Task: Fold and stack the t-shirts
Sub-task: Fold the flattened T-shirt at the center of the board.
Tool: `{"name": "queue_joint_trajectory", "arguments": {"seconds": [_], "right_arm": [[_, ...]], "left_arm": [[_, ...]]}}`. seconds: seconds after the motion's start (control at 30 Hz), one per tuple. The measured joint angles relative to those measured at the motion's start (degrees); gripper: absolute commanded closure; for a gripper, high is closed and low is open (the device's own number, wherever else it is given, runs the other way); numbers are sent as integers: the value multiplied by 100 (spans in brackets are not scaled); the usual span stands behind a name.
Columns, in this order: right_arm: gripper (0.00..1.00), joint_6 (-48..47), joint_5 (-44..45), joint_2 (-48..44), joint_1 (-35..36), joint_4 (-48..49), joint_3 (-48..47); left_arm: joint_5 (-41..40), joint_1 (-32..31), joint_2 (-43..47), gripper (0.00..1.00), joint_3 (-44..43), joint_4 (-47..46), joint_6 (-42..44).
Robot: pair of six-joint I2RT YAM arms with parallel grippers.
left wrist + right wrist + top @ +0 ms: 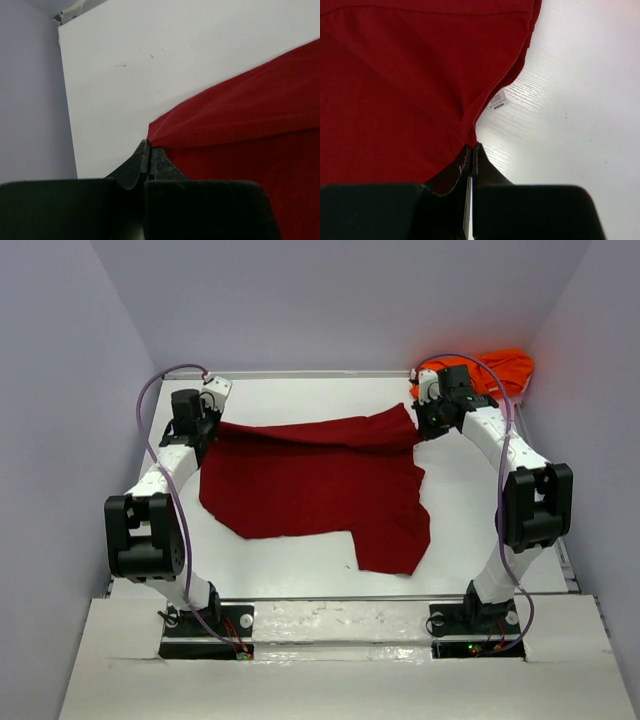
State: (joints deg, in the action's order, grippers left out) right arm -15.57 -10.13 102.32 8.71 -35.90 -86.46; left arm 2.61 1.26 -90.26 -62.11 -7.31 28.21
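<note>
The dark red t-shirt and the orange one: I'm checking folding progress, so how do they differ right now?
The dark crimson red cloth t-shirt lies spread out in the middle; the bright orange cloth t-shirt sits bunched in the far right corner. The left fingers and right fingers pinch the red shirt's far edge; no fingers hold the orange one. Neither is folded yet.

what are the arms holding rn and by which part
The red t-shirt: the left arm's fingers pinch its far left corner, the right arm's fingers its far right corner.
</note>
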Motion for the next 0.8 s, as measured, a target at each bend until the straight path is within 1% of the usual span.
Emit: {"name": "queue_joint_trajectory", "arguments": {"seconds": [0.13, 0.23, 0.53, 0.8], "right_arm": [[100, -35, 7, -46, 0, 4, 87], [100, -37, 7, -46, 0, -9, 149], [100, -59, -2, -46, -33, -7, 201], [100, -57, -55, -46, -44, 26, 529]], "left_arm": [[-72, 0, -107, 100, 48, 229, 70], [-144, 7, -404, 100, -17, 487, 98], [-479, 35, -1226, 100, -337, 1685, 249], [-544, 35, -1488, 100, -608, 2352, 317]]}}
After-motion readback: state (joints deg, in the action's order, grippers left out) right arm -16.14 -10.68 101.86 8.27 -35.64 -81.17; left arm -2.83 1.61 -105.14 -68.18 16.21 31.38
